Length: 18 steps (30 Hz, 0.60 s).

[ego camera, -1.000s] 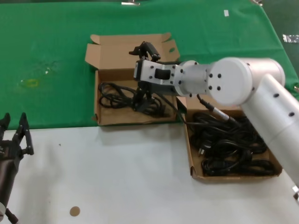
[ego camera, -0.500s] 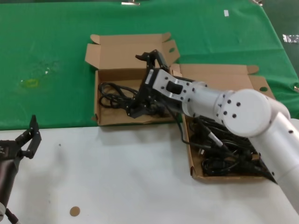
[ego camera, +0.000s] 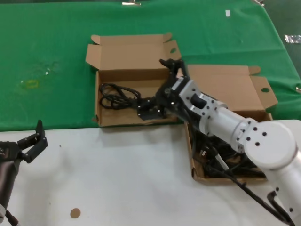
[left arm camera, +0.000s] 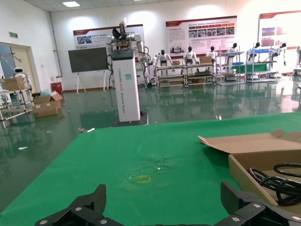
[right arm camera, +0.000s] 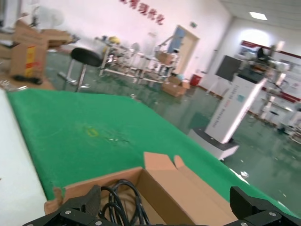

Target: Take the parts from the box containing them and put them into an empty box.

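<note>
Left gripper (ego camera: 32,142) parked low over the white tabletop (ego camera: 117,179), fingers spread wide, empty. Right-hand box (ego camera: 200,175): glossy black cords (ego camera: 221,157) heaped under the right arm. Right gripper (ego camera: 151,109) is above the left box (ego camera: 101,117), fingers apart in the wrist view. A thin black looped cord (ego camera: 115,96) lies inside that tray, below the gripper. Green cloth (ego camera: 51,56) behind. No legible writing on either box.

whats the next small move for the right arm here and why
Probably swing the right gripper back to the full box. It is up above the left box, fingers spread in the right wrist view, with a cord bundle lying loose below it, so that drop looks done while more cords wait. The left gripper idles over the white table.
</note>
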Motion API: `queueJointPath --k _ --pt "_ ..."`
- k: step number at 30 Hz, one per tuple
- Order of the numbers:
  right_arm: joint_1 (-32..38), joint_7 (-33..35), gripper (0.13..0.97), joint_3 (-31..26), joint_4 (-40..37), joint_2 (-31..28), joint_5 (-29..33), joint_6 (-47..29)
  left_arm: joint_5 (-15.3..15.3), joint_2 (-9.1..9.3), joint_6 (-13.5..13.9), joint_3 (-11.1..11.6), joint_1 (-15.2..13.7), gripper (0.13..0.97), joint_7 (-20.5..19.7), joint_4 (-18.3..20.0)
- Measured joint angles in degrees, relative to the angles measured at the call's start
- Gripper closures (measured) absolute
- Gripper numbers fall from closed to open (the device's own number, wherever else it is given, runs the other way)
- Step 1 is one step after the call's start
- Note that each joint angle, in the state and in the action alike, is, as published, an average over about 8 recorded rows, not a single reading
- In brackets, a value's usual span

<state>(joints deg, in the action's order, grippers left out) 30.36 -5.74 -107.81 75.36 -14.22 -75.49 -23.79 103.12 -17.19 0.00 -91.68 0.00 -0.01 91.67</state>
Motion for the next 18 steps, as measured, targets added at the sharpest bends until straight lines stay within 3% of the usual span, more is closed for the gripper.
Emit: queueJointPath --k 9,18 --pt "-7.1 1.3 0.129 3.8 3.8 -0.7 -6.5 5.6 0.0 0.0 0.0 0.0 0.0 0.194 0.0 0.0" --pt "-14.2 2.7 0.129 7.6 7.6 -1.4 -12.9 11.1 0.0 0.0 0.0 0.0 0.0 0.157 0.0 0.0"
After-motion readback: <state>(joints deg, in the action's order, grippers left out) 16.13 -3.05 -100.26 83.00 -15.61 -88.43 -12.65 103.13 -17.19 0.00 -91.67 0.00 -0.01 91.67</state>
